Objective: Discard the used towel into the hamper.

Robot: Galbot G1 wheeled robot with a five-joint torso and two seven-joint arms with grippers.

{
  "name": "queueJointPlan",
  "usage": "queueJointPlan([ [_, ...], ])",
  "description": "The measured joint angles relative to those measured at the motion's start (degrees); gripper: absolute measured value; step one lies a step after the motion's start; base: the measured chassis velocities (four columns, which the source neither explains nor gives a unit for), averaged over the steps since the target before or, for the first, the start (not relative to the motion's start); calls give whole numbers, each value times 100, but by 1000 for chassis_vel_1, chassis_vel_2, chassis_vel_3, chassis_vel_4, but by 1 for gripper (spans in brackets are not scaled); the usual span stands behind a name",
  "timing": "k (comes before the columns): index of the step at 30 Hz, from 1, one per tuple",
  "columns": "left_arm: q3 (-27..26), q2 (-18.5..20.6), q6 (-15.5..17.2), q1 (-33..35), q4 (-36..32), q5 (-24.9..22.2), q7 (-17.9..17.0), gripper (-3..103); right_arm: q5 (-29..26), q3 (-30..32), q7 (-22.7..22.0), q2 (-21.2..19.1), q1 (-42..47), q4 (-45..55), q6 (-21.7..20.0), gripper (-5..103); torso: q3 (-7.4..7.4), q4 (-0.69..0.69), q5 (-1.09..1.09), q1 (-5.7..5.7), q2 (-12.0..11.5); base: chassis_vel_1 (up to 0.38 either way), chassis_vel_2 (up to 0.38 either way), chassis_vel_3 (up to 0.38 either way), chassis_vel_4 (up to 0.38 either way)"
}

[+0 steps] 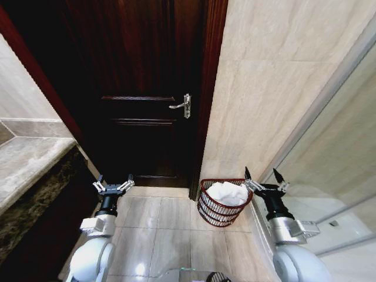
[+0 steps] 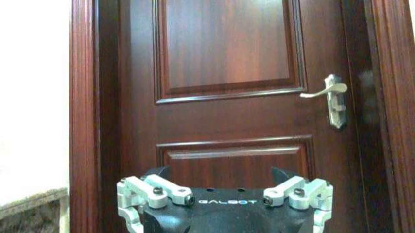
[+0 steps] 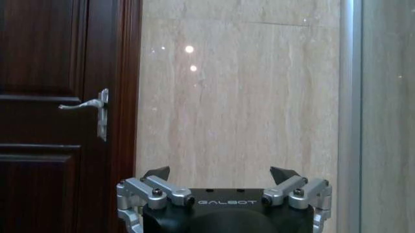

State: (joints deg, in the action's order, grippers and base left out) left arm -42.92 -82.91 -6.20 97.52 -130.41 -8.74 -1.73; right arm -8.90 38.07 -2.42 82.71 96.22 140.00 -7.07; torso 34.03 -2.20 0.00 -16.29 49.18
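White towel (image 1: 228, 192) lying inside the hamper (image 1: 218, 212), on the tiled floor (image 1: 157, 235) at the foot of the beige wall (image 1: 264, 88).

Hamper: reddish-brown wire basket, upright, just beside the frame of the dark wood door (image 1: 141, 88); towel bunched at rim level. Right gripper (image 1: 263, 176): raised just beside the hamper's rim, jaws apart, nothing between them. Left gripper (image 1: 113, 183): raised before the door, well apart from the hamper, jaws apart, nothing held. Door: shut, silver lever handle (image 1: 182, 106). Stone counter (image 1: 29, 158) at the robot's left.
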Motion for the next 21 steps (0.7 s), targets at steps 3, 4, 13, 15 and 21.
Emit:
queueJointPlan([
  [3,-1,7,9,9,-97,0,19,100,-85,-19,-88,-33,-27,35,-61,100,45,0,0,-37,80,0,0,0,0],
  [4,-11,31,34,14,-167,-3,32,100,-129,-11,-132,-59,-30,73,-84,100,72,0,0,-57,128,0,0,0,0],
  [13,77,20,127,21,-283,34,69,100,-212,38,-174,-61,59,199,-105,100,186,1,1,-144,331,0,0,0,0],
  [15,122,-44,132,52,-307,49,72,100,-199,-16,-188,-62,78,238,-125,100,222,1,0,-173,395,0,0,0,0],
  [21,163,-153,153,65,-349,85,77,100,-162,-109,-261,-138,55,275,-189,100,319,0,0,-241,558,0,0,0,0],
])
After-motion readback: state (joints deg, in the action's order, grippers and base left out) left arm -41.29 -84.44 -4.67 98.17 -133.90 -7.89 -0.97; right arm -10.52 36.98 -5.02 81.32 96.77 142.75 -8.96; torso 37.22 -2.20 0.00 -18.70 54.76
